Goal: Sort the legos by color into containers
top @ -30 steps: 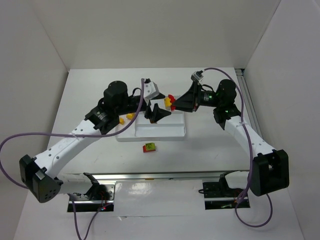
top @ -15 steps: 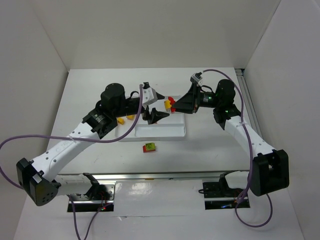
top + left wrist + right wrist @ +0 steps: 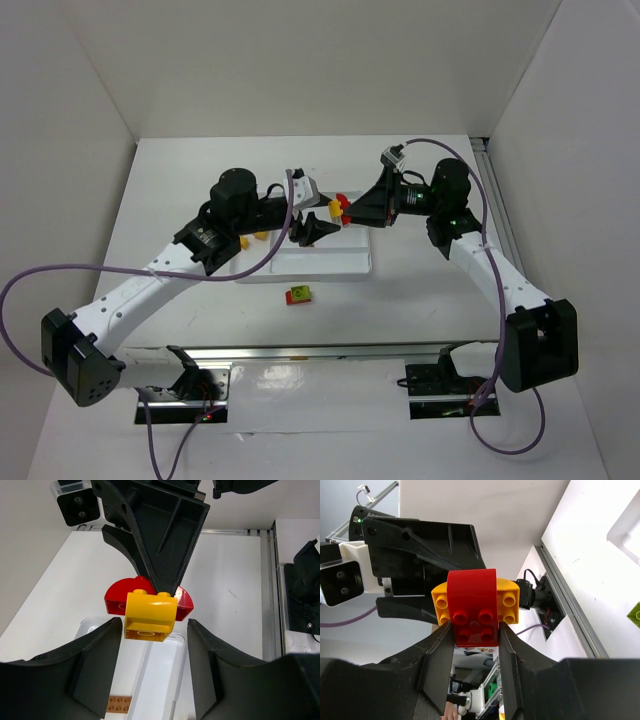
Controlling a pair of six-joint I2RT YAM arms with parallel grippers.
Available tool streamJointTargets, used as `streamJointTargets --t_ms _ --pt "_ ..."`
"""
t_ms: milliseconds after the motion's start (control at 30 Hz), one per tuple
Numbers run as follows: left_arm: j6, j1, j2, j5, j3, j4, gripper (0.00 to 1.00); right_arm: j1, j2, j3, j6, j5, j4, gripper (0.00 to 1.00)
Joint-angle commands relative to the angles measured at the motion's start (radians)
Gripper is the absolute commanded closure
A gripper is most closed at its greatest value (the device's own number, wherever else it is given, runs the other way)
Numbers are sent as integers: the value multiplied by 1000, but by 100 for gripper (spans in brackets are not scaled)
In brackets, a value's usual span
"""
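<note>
Top external view: right gripper (image 3: 345,207) clamps red brick (image 3: 472,600) with yellow brick (image 3: 150,616) stuck on, above tray (image 3: 320,270) far edge. Left gripper (image 3: 155,630) spread wide, fingers (image 3: 100,650) flanking yellow, not touching. Brown brick (image 3: 120,704) in tray; red-green pair (image 3: 297,294) on table (image 3: 420,300). Sorting barely begun, by looks; held bricks need splitting first.

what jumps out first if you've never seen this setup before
The red and yellow lego pair hangs in mid-air near the far edge of the white tray, with the right gripper shut on its red brick. The left gripper faces it, open, a finger on either side of the yellow brick. A green and red pair lies alone on the table in front of the tray.
</note>
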Motion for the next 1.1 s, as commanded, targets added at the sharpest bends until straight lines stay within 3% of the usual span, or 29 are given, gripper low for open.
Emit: streamJointTargets --t_ms 0,400,500,633,767,900,1067 --pt "-9 -1 7 23 4 74 35 -4 -3 44 7 -20 39 76" --pt "-18 -1 36 63 56 53 55 -4 -3 67 -2 -20 25 76" --pt "-7 -1 55 72 84 2 71 -4 6 90 -40 -20 -23 76" --pt "11 -1 44 37 84 -21 100 -4 6 101 -97 5 -118 76" --pt "45 23 6 27 69 -58 100 -14 -3 134 -106 26 -132 77" --pt "-1 87 -52 52 -11 -18 100 -32 -3 190 -232 55 -294 78" --pt "-33 140 -94 93 -43 -9 100 -32 6 191 -222 64 -276 78"
